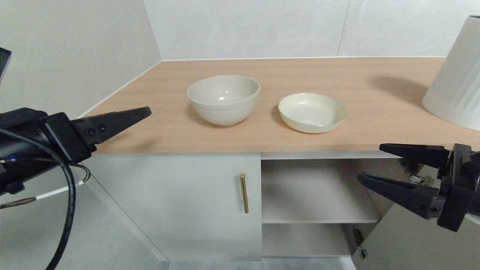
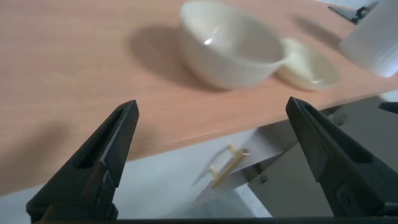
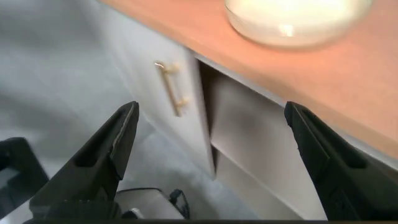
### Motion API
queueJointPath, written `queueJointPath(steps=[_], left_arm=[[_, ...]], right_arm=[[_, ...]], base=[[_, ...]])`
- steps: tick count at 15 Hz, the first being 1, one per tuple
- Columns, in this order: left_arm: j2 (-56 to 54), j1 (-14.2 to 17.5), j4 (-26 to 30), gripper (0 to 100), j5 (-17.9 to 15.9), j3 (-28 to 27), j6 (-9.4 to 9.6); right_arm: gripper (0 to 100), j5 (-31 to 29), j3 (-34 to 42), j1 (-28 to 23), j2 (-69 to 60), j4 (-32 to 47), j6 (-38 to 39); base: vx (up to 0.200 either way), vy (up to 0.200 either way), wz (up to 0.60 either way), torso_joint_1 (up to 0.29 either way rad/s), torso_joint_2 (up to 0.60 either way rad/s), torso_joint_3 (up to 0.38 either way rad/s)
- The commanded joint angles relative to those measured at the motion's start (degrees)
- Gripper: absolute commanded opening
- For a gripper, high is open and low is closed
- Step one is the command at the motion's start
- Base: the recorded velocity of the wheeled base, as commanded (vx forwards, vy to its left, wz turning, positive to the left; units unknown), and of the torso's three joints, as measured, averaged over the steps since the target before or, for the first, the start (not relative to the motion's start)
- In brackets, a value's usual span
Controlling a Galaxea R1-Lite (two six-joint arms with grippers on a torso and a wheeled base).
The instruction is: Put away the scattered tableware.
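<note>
2 bowls, mid-frame: 1 deep bowl [image 1: 223,98], 1 shallow bowl [image 1: 312,111] to its right. 1 counter [image 1: 337,73]. 1 white pleated shade [image 1: 455,82] (lamp, prob.) at right edge. 1 cabinet door [image 1: 180,202] w/ 1 gold handle [image 1: 244,192], lower ctr. 2 shelf bays, lower right: upper bay [image 1: 315,187], lower bay [image 1: 303,240]. 2 grippers: left gripper [image 2: 211,104], right gripper [image 1: 369,161].

Bright, even light from right. Deep cream ceramic bowl [image 1: 224,98] and shallow cream dish [image 1: 312,112] cast soft shadows toward left edge of light wooden worktop [image 1: 337,73]. Small glare spots inside both. Open white cupboard [image 1: 318,187] interior dimmer.
</note>
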Motion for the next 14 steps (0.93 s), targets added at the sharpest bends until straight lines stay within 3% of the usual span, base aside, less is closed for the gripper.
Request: queueJointPath(steps=[1,4,8,11,12,14], left_arm=[[0.38,0.01,-0.05,100,-0.01,-0.05,-0.10],[0.55,0.01,-0.05,100,-0.10,-0.05,-0.27],[0.73,-0.43,1.53,100,0.08,-1.72,-0.27],[6.62,-1.57,15.16,100,1.22,-13.76,-0.36],[10.75,-1.57,23.42,100,3.60,-22.72,-0.36],[14.79,-1.75,35.64,100,4.47,-32.92,-1.24]], right_arm=[[100,0.92,0.16,0.43,-1.17,-0.04,0.03],[100,3.47,-1.77,0.95,-1.87,0.67,3.20],[100,2.41,-15.31,0.87,1.20,15.52,15.50],[100,-3.74,-26.91,-1.77,11.40,19.65,20.51],[100,-7.26,-33.15,-3.97,17.37,20.09,20.51],[100,-11.65,-42.38,-4.14,24.05,25.01,20.51]], base=[[0.000,0.000,0.00,0.032,-0.41,-0.193],[0.000,0.000,0.00,0.056,-0.14,-0.067],[0.000,0.000,0.00,0.094,-0.01,-0.008],[0.000,0.000,0.00,0.000,0.00,0.000],[0.000,0.000,0.00,0.000,0.00,0.000],[0.000,0.000,0.00,0.000,0.00,0.000]])
